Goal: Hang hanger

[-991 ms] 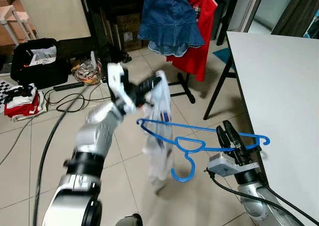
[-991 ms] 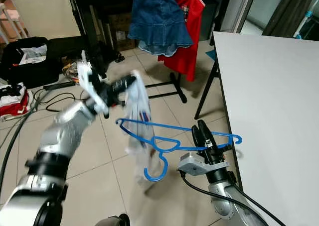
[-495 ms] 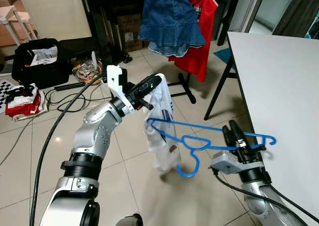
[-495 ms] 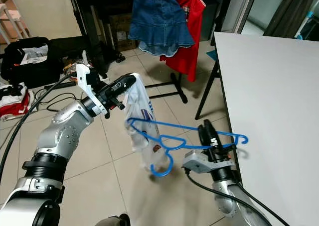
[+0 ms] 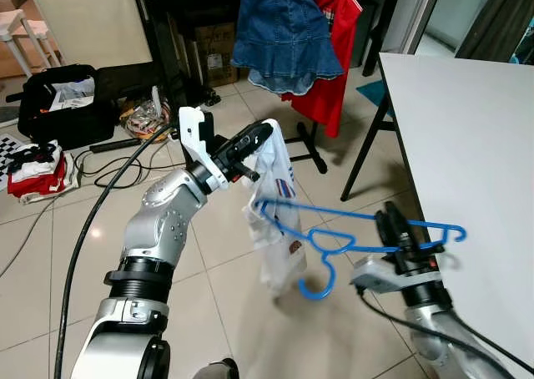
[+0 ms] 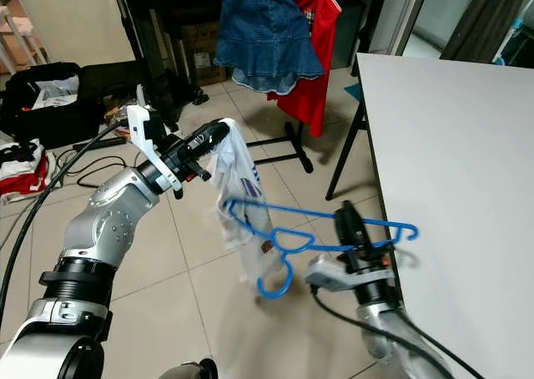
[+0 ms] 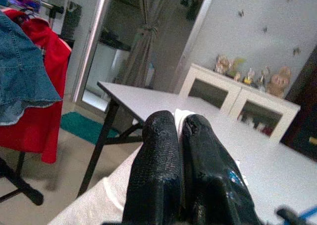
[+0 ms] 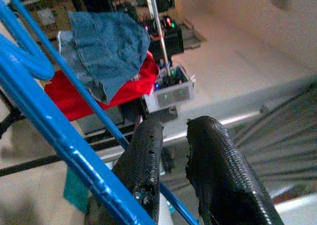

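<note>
On my left, the left gripper pinches the limp white printed cloth garment, which I expect will sag. Rightward, the light, stiff blue plastic hanger sits clamped in the right gripper, beside the white desk.

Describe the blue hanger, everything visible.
The blue hanger looks like thin plastic: a long bar, sloped shoulders, a small inner loop and an open hook. It is held roughly level above the tiled floor, beside the white table, hook hanging down. The right gripper is shut on its bar near one end. The far shoulder tip is in front of the white shirt, which the left gripper holds up by its top edge.
</note>
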Available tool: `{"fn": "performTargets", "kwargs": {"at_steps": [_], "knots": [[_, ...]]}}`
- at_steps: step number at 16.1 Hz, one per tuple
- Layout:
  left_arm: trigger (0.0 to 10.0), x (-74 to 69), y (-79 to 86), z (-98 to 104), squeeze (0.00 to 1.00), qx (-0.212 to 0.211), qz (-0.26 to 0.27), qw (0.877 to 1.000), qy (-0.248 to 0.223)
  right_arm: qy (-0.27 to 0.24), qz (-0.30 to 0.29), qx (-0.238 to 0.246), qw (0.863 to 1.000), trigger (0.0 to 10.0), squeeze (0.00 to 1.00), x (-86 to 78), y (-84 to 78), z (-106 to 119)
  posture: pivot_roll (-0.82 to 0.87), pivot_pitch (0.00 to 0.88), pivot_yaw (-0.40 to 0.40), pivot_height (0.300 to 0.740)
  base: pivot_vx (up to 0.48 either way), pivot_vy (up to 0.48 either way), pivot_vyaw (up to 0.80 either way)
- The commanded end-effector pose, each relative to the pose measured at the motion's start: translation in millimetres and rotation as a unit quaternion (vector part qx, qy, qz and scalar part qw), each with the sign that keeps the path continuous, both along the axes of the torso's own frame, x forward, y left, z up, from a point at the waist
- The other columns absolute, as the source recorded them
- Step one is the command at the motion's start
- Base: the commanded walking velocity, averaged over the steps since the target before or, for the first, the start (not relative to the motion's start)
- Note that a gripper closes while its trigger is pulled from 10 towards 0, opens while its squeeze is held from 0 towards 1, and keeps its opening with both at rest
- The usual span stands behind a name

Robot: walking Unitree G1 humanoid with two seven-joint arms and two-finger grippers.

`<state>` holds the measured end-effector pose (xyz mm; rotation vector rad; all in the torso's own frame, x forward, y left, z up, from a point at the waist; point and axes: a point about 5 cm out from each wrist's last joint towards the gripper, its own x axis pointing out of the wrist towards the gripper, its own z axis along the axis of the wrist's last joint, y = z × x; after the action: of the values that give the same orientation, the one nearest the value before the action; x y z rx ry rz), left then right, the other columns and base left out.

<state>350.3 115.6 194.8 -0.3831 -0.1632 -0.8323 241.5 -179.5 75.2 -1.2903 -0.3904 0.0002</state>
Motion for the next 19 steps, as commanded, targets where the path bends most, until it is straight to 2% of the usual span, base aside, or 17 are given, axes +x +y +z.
{"fn": "performTargets", "kwargs": {"at_steps": [1, 3, 6, 7, 11, 14, 18, 19], "knots": [[10.0, 1.8, 0.0, 21, 0.0, -0.025, 0.004, 0.999, -0.025, -0.018, 0.0, -0.011, 1.0, 10.0, 0.0, 1.5, 5.1, 4, 0.06, 0.105, 0.056, 0.74, 0.0, 0.0, 0.0], [10.0, 0.3, -3.1, 22, 0.0, -0.024, -0.003, 0.999, -0.026, -0.033, -0.014, -0.018, 0.999, 10.0, 0.0, 6.0, 6.2, 7, 0.06, 0.105, 0.057, 0.74, 0.0, 0.0, 0.0], [10.0, -0.1, -4.2, 22, 0.0, -0.036, -0.001, 0.999, -0.015, -0.095, 0.004, -0.06, 0.994, 10.0, 0.0, 5.5, 15.0, 18, 0.06, 0.103, 0.056, 0.74, 0.0, 0.0, 0.0], [10.0, 1.8, -5.8, 25, 0.0, -0.053, 0.01, 0.999, -0.007, -0.126, 0.01, -0.062, 0.99, 10.0, 0.0, 4.2, 19.2, 24, 0.07, 0.101, 0.055, 0.74, 0.0, 0.0, 0.0], [10.0, 10.3, -11.3, 27, 0.0, -0.08, 0.045, 0.996, 0.018, -0.171, 0.015, -0.049, 0.984, 10.0, 0.0, 3.8, 26.7, 35, 0.06, 0.098, 0.057, 0.74, 0.0, 0.0, 0.0], [10.0, 15.0, -12.0, 30, 0.0, -0.102, 0.065, 0.992, 0.035, -0.168, 0.019, -0.075, 0.983, 10.0, 0.0, 3.0, 30.5, 30, 0.06, 0.097, 0.061, 0.74, 0.0, 0.0, 0.0], [10.0, 14.1, -16.1, 33, 0.0, -0.098, 0.06, 0.993, 0.032, -0.145, 0.01, -0.092, 0.985, 10.0, 0.0, 6.1, 30.6, 24, 0.06, 0.094, 0.067, 0.74, 0.0, 0.0, 0.0], [10.0, 14.7, -15.7, 34, 0.0, -0.099, 0.068, 0.992, 0.033, -0.124, 0.02, -0.099, 0.987, 10.0, 0.0, 8.4, 33.7, 20, 0.06, 0.093, 0.069, 0.74, 0.0, 0.0, 0.0]]}}
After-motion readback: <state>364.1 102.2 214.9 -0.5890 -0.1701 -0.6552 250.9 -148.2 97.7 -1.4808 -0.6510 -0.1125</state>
